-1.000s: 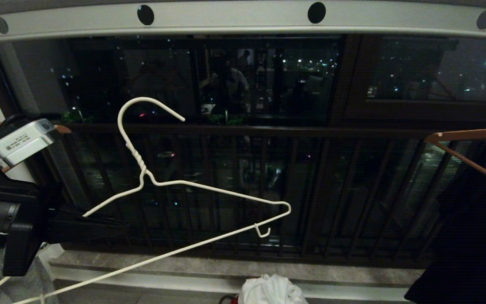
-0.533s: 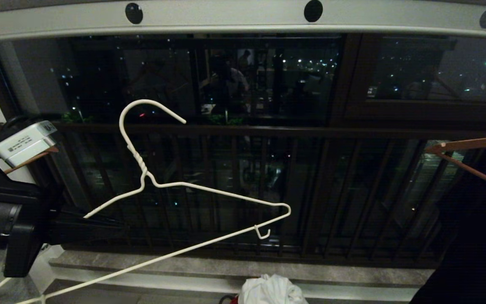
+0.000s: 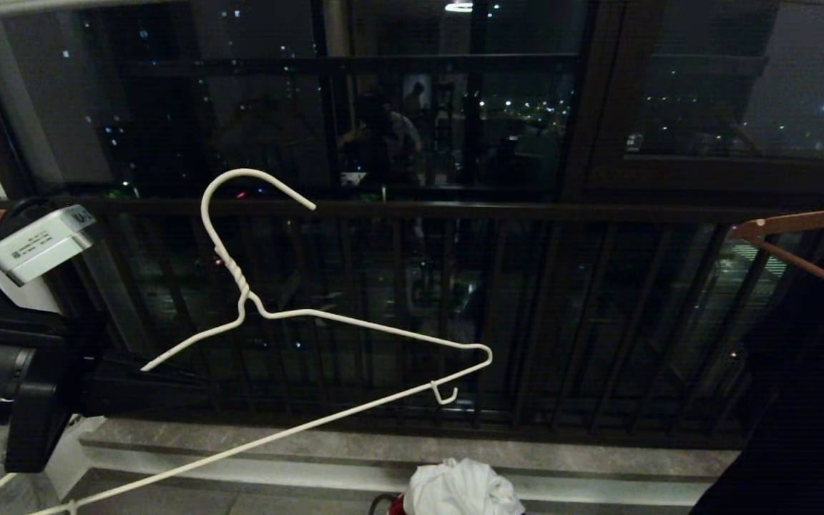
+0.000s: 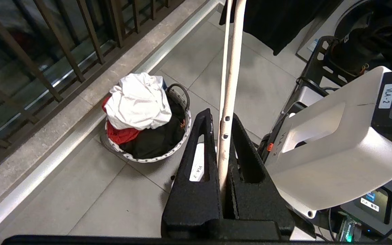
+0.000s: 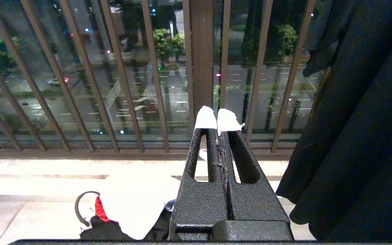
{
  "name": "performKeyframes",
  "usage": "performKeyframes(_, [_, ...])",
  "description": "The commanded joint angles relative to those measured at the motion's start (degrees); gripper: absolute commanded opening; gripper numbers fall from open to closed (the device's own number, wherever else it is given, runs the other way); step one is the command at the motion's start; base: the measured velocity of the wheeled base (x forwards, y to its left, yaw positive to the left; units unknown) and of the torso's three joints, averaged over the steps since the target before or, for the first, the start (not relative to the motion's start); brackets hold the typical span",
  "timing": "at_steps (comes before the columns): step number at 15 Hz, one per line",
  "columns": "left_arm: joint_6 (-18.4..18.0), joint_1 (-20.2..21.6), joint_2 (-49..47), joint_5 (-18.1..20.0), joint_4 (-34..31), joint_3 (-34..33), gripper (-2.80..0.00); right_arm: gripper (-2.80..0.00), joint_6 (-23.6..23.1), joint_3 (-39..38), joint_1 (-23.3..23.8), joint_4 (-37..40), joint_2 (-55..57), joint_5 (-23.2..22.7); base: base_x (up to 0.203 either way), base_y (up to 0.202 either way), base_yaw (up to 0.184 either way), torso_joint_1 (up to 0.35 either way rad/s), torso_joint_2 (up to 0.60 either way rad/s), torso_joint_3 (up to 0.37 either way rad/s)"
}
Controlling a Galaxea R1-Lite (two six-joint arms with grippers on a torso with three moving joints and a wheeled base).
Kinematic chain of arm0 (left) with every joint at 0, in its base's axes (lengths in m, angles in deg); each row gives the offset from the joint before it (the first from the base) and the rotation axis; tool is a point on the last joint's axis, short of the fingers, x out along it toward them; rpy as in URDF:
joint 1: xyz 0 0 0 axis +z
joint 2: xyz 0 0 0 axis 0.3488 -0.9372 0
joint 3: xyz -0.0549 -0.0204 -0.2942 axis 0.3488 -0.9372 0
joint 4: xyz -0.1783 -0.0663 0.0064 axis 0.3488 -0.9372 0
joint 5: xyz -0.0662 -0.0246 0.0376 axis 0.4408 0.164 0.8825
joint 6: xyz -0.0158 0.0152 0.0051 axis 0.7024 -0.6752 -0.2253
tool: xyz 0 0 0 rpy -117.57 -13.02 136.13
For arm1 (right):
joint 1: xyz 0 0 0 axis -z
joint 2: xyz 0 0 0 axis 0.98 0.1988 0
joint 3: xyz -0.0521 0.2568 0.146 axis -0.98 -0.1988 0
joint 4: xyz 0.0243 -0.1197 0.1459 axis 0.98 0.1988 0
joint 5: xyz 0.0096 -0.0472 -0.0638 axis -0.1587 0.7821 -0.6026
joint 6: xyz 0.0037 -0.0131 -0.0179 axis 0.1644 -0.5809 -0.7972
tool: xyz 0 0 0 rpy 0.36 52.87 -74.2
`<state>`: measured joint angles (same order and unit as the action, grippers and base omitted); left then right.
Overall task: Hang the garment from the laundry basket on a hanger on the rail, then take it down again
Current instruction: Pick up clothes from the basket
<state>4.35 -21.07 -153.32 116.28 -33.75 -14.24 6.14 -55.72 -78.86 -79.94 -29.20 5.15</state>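
Black textured jaws of the left gripper (image 4: 224,136) clamp the thin white wire hanger (image 3: 297,315). Right gripper (image 5: 216,122) sits parked, pinched shut on nothing. View has dipped, so the rail's gone from sight. The crumpled white T-shirt (image 4: 136,102) tops the round white laundry basket (image 4: 182,143) on the tiled floor. Looks like we're bending to fetch it.

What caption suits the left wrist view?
Left gripper clamps white wire hanger above laundry basket holding crumpled white T-shirt.
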Motion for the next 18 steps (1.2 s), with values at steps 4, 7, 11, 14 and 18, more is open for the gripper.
performKeyframes(4, [-1.8, 0.0, 1.0, 0.4, -0.2, -0.7, -2.8, -2.8, -0.1, 0.0, 0.0, 0.0, 0.1, 0.0, 0.0, 0.0, 0.0, -0.141, 0.32, 0.169])
performKeyframes(7, [-2.0, -0.1, 1.3, 0.4, -0.2, -0.8, -2.8, -2.8, -0.1, 0.0, 0.0, 0.0, 0.1, 0.0, 0.0, 0.0, 0.0, -0.15, 0.33, 0.179])
performKeyframes(11, [-2.0, 0.0, 1.4, 0.4, -0.2, -0.8, -2.8, -2.8, -0.1, 0.0, 0.0, 0.0, 0.1, 0.0, 0.0, 0.0, 0.0, -0.159, 0.35, 0.193])
performKeyframes(14, [-2.0, 0.0, 1.4, 0.4, -0.2, -0.8, -2.8, -2.8, -0.1, 0.0, 0.0, -0.1, 0.1, 0.0, 0.0, 0.0, 0.0, -0.175, 0.4, 0.224])
performKeyframes(18, [-2.0, 0.0, 1.2, 0.4, -0.1, -0.8, -2.8, -2.8, -0.1, 0.0, 0.0, -0.1, 0.1, 0.0, 0.0, 0.0, 0.0, -0.235, 0.53, 0.3])
